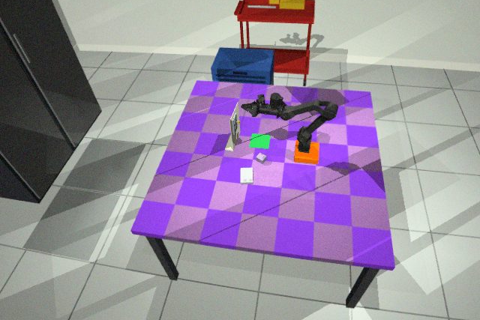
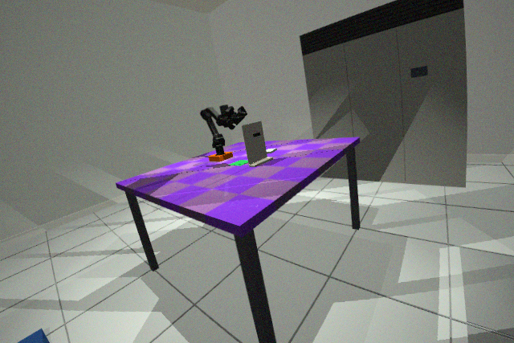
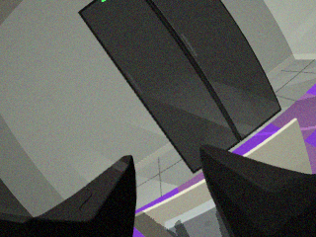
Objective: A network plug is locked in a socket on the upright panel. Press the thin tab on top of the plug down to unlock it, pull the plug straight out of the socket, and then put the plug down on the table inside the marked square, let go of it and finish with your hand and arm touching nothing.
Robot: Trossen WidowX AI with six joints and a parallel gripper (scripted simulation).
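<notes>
The upright cream panel (image 1: 233, 130) (image 2: 254, 146) (image 3: 284, 150) stands on the purple checkered table (image 1: 271, 227) (image 2: 232, 202). The plug (image 1: 238, 122) shows only as a small speck on the panel's face, towards the arm. My gripper (image 1: 244, 106) (image 2: 243, 113) (image 3: 168, 160) hovers by the panel's top edge, above the plug. Its fingers are partly closed with nothing between them. The green marked square (image 1: 259, 140) (image 2: 238, 162) lies on the table beside the panel's foot.
A small white cube (image 1: 261, 157) and a flat white block (image 1: 246, 174) lie in front of the green square. The arm's orange base (image 1: 306, 152) (image 2: 220, 157) stands to the right. A blue crate (image 1: 242, 64) and a red cart (image 1: 277, 14) stand behind the table, and a dark cabinet (image 1: 34, 76) stands at the left.
</notes>
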